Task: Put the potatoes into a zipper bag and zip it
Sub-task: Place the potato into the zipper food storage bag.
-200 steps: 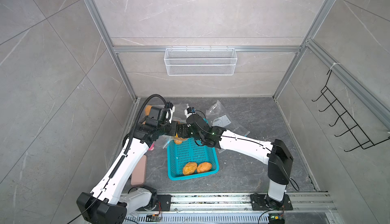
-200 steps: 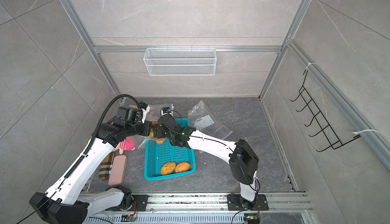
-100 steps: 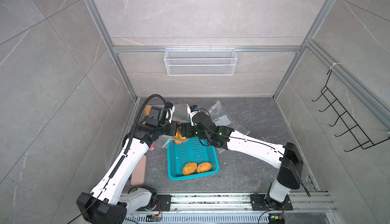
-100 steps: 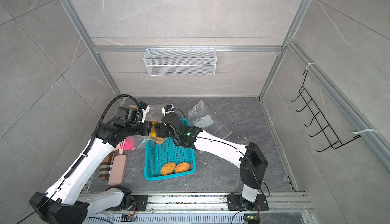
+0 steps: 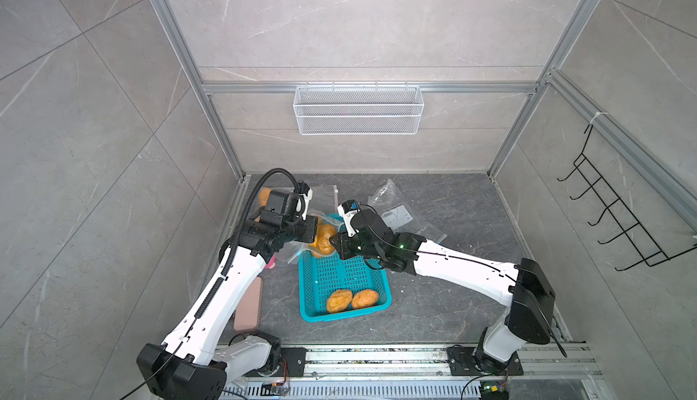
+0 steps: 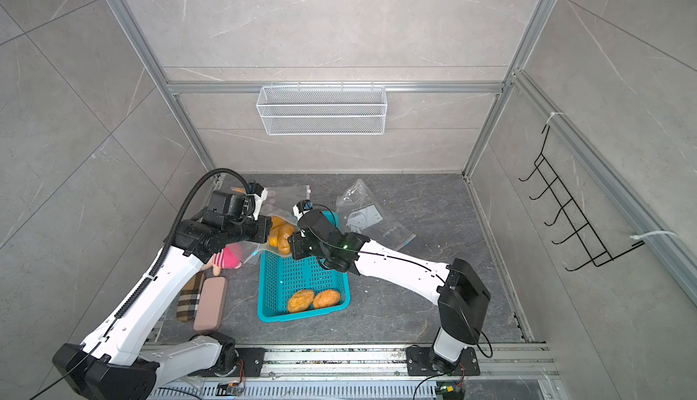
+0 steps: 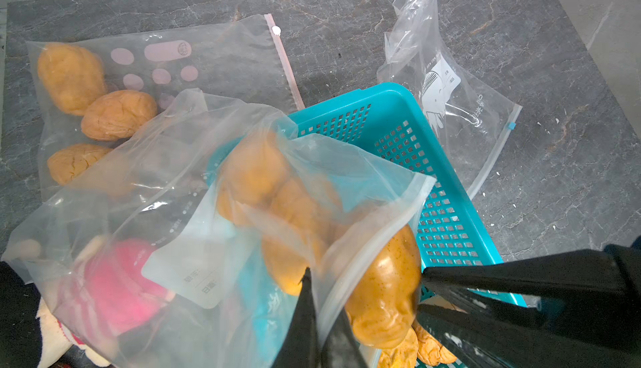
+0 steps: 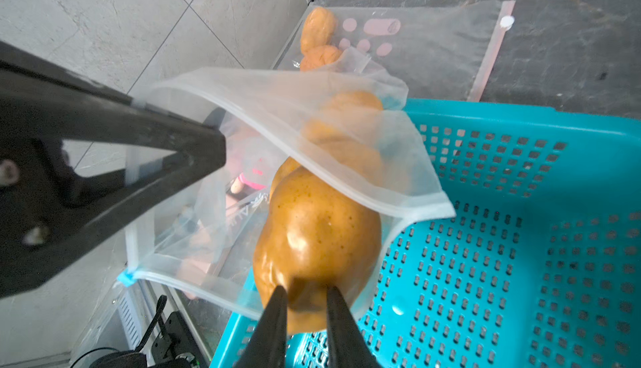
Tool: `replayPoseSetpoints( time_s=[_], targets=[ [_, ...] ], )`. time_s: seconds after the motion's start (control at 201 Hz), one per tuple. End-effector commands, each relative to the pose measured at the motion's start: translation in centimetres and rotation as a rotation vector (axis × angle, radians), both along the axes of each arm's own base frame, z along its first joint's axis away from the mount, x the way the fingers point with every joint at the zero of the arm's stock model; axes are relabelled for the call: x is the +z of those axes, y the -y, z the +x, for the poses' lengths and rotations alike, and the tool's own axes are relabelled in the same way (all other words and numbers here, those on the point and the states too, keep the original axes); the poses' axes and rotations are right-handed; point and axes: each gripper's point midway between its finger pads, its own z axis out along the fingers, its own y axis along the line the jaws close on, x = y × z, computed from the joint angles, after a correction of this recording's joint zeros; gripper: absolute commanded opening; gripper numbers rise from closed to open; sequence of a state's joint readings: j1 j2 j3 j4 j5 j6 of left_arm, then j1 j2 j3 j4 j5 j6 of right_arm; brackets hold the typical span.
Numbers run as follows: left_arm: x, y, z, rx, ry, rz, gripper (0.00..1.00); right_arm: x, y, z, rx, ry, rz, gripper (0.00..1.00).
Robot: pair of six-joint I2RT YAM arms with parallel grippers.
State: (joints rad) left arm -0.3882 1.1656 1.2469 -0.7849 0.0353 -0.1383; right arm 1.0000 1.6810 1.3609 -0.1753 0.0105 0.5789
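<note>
Grey slab [image 5: 452,304] w/ basket [image 5: 339,273], bags [image 5: 392,207]

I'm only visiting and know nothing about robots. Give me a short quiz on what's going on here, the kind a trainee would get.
1. True or false: the basket is empty.
2. What do the left fingers pinch? A) the rim of the open bag B) a potato C) the basket
3. In the left wrist view, how many potatoes show inside the pink-dotted bag?
Key:
1. False: two potatoes lie in it.
2. A. Meanwhile the right fingers close near a potato at that bag's mouth.
3. Three.
</note>
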Motion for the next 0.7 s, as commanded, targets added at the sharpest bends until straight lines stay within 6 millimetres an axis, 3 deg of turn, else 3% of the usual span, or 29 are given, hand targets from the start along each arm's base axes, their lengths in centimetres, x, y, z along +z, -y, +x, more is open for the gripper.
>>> replayPoseSetpoints(
  time_s=[0.0, 0.169, 0.448, 0.538, 0.692],
  targets=[
    [0.9, 0.2, -0.2, -0.015, 0.027, -0.010, 0.00, -0.8, -0.3, -0.4, 0.017, -0.027, 0.006, 0.20],
    [0.9, 0.3, -0.2, -0.019, 0.026, -0.016, 0.00, -1.3, -1.8, 0.4, 0.024, -0.035, 0.011, 0.20],
    [1.2, 0.7, -0.3, -0.036, 0.030, -0.034, 0.00, 0.0, -5.2, 2.1, 0.043, -0.022, 0.055, 0.21],
    [1.3, 0.4, -0.3, -0.028, 0.041, -0.024, 0.00, 1.2, -5.1, 2.1, 0.047, 0.007, 0.068, 0.24],
    [1.7, 0.0, -0.3, -0.008, 0.056, -0.020, 0.00, 3.8, -2.9, 1.5, 0.047, 0.082, 0.067, 0.34]
  ],
)
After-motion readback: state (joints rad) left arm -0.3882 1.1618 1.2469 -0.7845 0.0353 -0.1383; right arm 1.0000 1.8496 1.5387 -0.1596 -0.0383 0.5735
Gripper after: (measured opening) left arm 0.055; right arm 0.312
